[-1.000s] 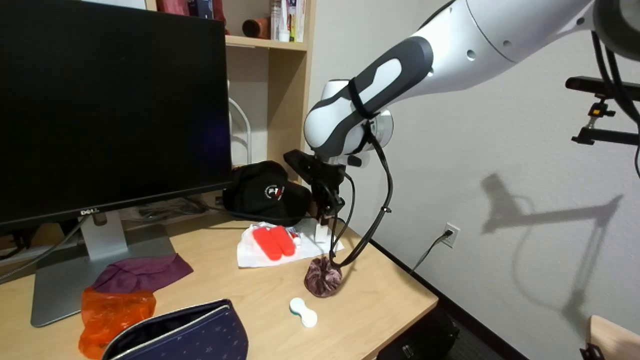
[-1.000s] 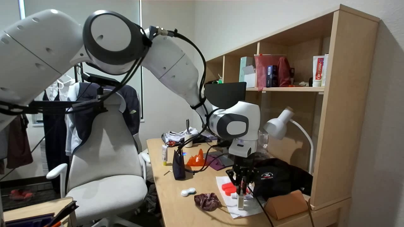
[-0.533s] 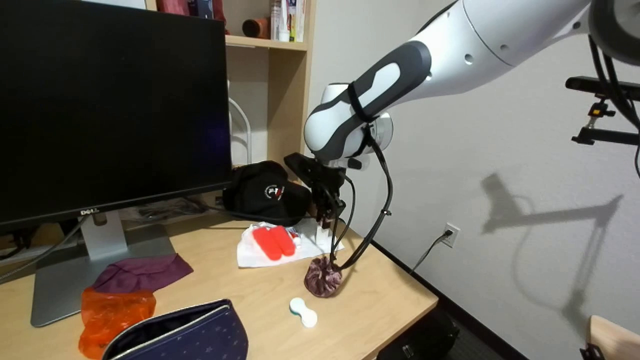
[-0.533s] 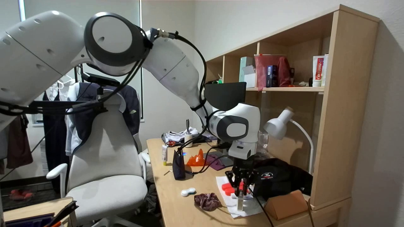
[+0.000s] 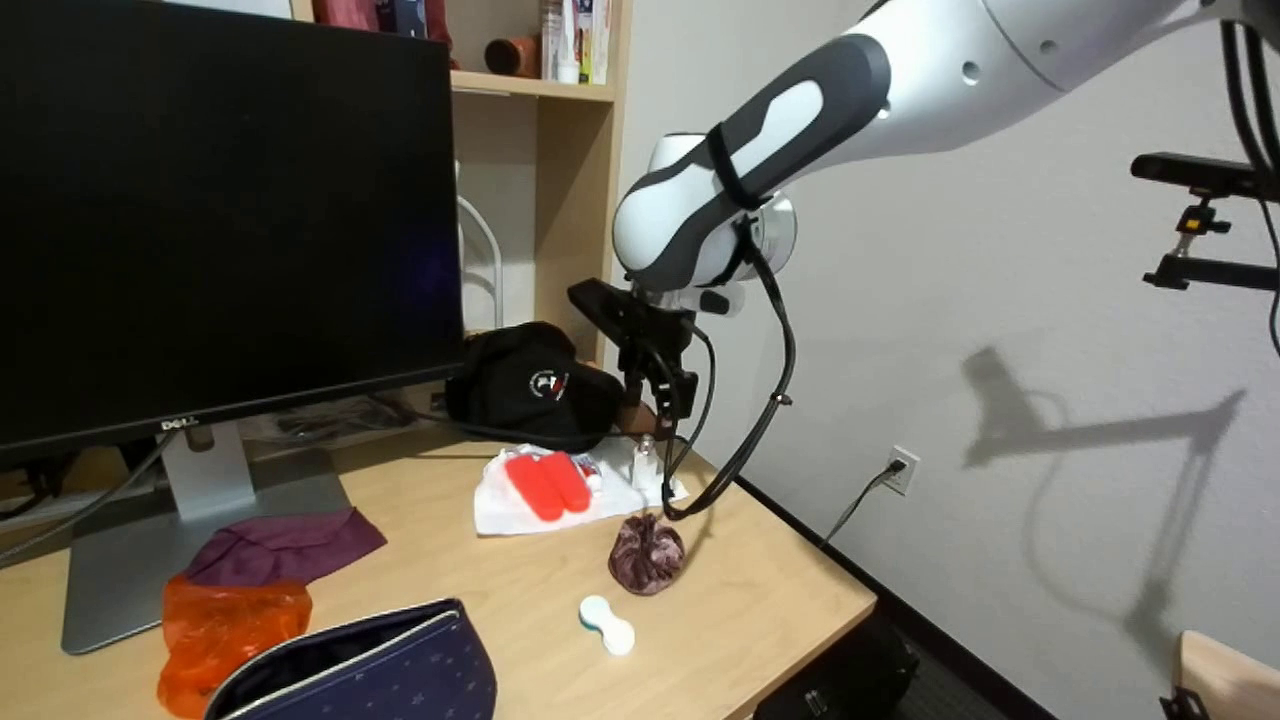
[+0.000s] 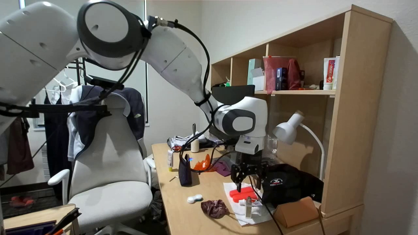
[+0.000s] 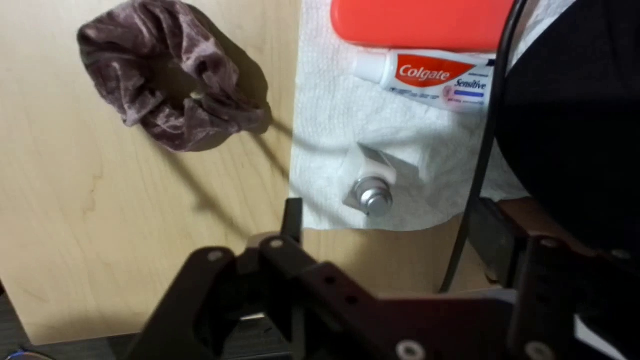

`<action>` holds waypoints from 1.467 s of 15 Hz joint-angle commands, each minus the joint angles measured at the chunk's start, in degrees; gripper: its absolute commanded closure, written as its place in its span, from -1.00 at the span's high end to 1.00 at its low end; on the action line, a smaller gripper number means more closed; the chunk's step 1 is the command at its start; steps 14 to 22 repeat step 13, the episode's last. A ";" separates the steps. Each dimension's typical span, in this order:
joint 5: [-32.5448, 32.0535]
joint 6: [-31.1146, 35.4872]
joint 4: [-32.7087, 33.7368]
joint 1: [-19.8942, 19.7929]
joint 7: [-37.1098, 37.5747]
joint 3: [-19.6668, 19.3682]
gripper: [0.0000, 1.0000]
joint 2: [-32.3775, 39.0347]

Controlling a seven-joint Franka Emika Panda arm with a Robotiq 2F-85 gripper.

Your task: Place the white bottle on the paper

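Observation:
The white bottle (image 6: 248, 209), small with a silver cap, stands upright on the paper (image 6: 239, 213) in both exterior views. From above, in the wrist view, the bottle (image 7: 375, 170) sits near one edge of the white, textured paper (image 7: 320, 135). My gripper (image 6: 249, 186) hangs just above the cap, apart from it. Its fingers are spread wide with nothing between them, and the wrist view shows the gripper (image 7: 390, 212) the same way. A red case (image 7: 420, 22) and a toothpaste tube (image 7: 430, 77) also lie on the paper.
A mauve scrunchie (image 5: 647, 555) and a white lens case (image 5: 607, 625) lie in front of the paper. Beside it are a black cap (image 6: 287, 186) and a brown case (image 6: 295, 212). A black cable (image 7: 490, 130) crosses near the gripper. The monitor (image 5: 230, 220) stands farther along the desk.
The gripper dipped slightly, then opened, let go of the bottle and rose above it. The bottle stays standing on the paper.

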 commanded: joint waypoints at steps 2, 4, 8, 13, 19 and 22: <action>-2.49 -1.70 -14.26 0.59 -1.96 -1.08 1.00 -15.04; -3.51 -2.72 -19.18 0.70 -1.63 -1.23 1.00 -20.72; -4.93 -4.99 -26.90 0.14 -1.80 -0.04 1.00 -30.00; -4.44 -4.55 -27.02 -0.69 -0.57 1.00 1.00 -30.52; -4.44 -4.55 -27.02 -0.69 -0.57 1.00 1.00 -30.52; -4.44 -4.55 -27.02 -0.69 -0.57 1.00 1.00 -30.52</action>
